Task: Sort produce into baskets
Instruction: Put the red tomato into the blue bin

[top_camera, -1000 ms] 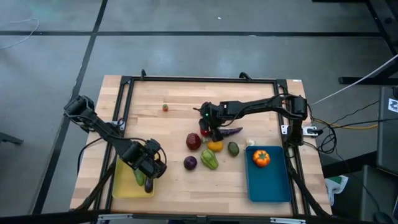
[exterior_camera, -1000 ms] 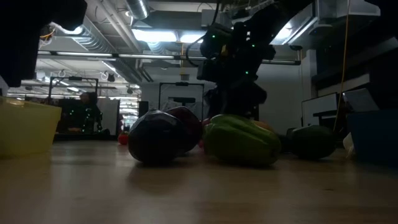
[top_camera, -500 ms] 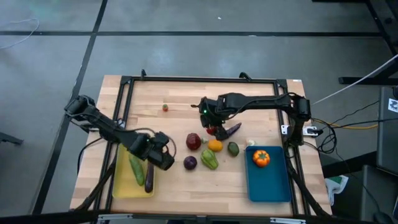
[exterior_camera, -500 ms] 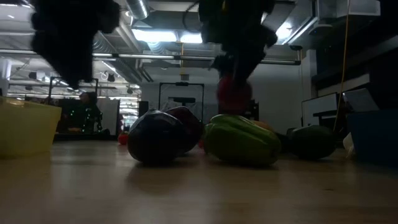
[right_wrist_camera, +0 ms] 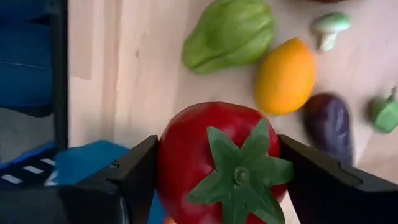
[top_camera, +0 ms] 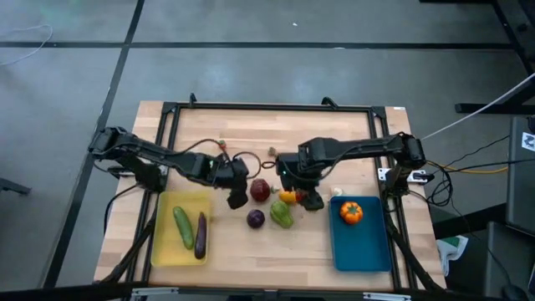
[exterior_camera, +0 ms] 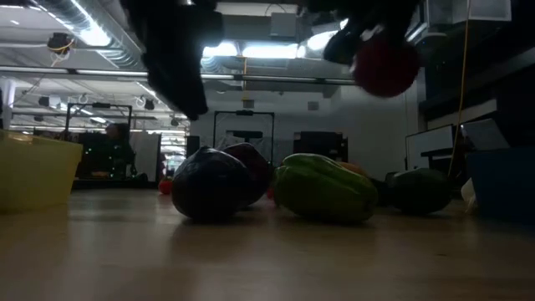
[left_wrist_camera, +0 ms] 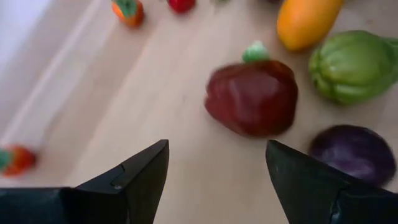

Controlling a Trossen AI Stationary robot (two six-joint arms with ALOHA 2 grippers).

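My right gripper is shut on a red tomato with a green calyx, high above the table in the low view. It hangs over the pile of produce at mid-table. My left gripper stands open and empty beside a dark red pepper, left of the pile. A green pepper, a round purple piece and a yellow-orange piece lie on the wood. The yellow basket holds a cucumber and an eggplant. The blue basket holds an orange piece. My right gripper pinches the tomato by its two opposite sides between its two fingers. The fingers come from above, pointing steeply down. The tomato is lifted clear of the table, its green calyx turned up toward the wrist.
A dark purple eggplant, a small mushroom and an avocado lie near the pile. Small pieces lie toward the far edge. A black frame rims the table.
My left gripper has swung from over the yellow basket toward the table's right, to the pile, rolling as it went and staying open. My right gripper has risen with the red tomato, lifting it clear of the pile, and has shifted toward the near edge and the blue basket.
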